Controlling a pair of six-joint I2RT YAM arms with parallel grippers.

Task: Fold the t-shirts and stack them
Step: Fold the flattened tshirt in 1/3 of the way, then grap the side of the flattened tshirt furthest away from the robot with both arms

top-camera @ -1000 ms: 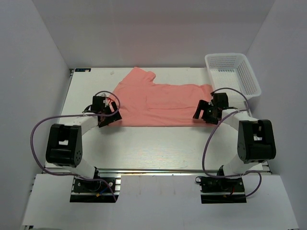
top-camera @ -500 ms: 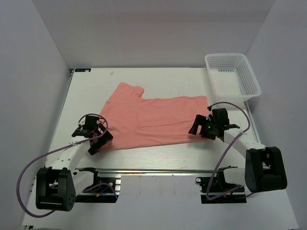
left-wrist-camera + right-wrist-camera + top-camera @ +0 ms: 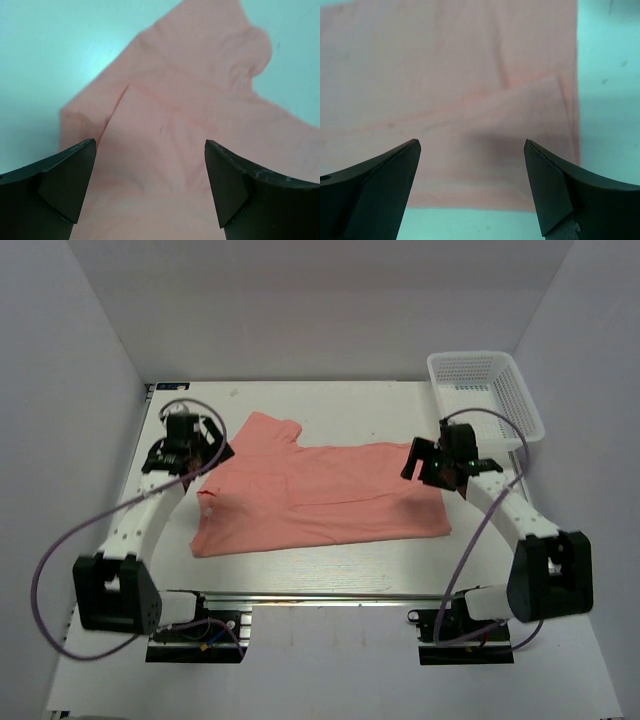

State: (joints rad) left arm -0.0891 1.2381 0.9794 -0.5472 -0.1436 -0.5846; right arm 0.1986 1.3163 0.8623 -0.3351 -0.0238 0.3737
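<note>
The salmon-pink t-shirt (image 3: 315,498) lies flat on the table, folded lengthwise, with one sleeve (image 3: 272,430) sticking out at the far left. My left gripper (image 3: 207,458) hangs open and empty above the shirt's left end. In the left wrist view the shirt (image 3: 175,125) fills the space between the spread fingers. My right gripper (image 3: 420,462) hangs open and empty above the shirt's far right corner. In the right wrist view the shirt (image 3: 445,100) shows a folded layer and its straight edges. No collar tag shows.
A white plastic mesh basket (image 3: 485,398) stands at the table's far right corner, just behind the right arm. Purple cables loop off both arms. The white table (image 3: 330,560) runs bare in front of the shirt to the metal rail at the near edge.
Both grippers dragged the shirt toward the near edge, lifted off it, and have moved back away over its far side. The shirt now lies nearer and flatter.
</note>
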